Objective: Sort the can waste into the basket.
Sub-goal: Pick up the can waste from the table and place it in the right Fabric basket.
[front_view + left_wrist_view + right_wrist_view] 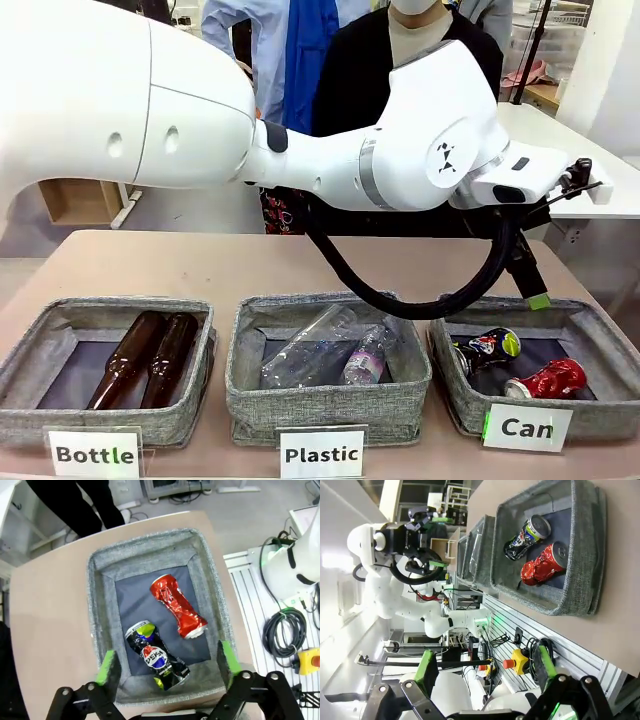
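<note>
Cans: black can (157, 656) and red can (178, 606) both lie inside Can basket (100, 630), side by side, apart, long axes roughly parallel. L gripper (166, 664) hangs directly above, jaws wide, empty. R gripper (485, 672) wide, empty, well off-table. Wrist view gives you both cans whole; front view (486, 348) has basket wall hiding part.

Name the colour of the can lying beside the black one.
Shiny red can, best seen in the left wrist view.
</note>
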Controlling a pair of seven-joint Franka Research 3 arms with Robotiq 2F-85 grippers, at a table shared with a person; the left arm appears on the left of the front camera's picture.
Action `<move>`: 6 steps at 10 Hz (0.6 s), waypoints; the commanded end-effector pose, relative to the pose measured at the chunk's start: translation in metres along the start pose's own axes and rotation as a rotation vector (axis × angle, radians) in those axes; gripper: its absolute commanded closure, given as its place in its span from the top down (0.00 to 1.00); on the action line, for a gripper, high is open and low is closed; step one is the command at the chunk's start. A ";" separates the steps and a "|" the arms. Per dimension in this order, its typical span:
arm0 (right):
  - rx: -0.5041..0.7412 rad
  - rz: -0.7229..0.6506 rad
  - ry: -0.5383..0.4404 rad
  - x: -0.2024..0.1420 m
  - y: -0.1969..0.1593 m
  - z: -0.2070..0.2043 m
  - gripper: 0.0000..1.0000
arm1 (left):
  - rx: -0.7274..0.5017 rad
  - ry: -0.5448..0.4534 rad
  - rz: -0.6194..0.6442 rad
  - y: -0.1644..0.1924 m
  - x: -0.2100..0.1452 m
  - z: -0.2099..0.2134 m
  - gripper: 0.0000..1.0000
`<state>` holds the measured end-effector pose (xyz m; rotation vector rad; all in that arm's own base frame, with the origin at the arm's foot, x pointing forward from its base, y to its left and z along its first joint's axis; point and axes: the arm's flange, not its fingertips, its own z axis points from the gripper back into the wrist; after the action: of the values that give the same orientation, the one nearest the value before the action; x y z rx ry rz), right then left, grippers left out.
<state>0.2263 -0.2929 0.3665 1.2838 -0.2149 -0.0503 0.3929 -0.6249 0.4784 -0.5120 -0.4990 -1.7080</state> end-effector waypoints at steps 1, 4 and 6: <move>-0.018 -0.022 -0.003 0.002 0.006 0.000 1.00 | 0.007 0.016 -0.017 -0.007 -0.005 0.020 1.00; -0.019 -0.001 0.035 0.014 0.009 -0.016 1.00 | -0.027 0.085 0.077 -0.001 -0.049 0.076 1.00; -0.007 0.039 0.049 0.036 0.030 -0.046 1.00 | -0.068 0.054 0.160 -0.001 -0.107 0.137 1.00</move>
<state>0.2553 -0.2672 0.3760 1.2824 -0.1832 0.0263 0.4300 -0.5115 0.5209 -0.4870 -0.3674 -1.5988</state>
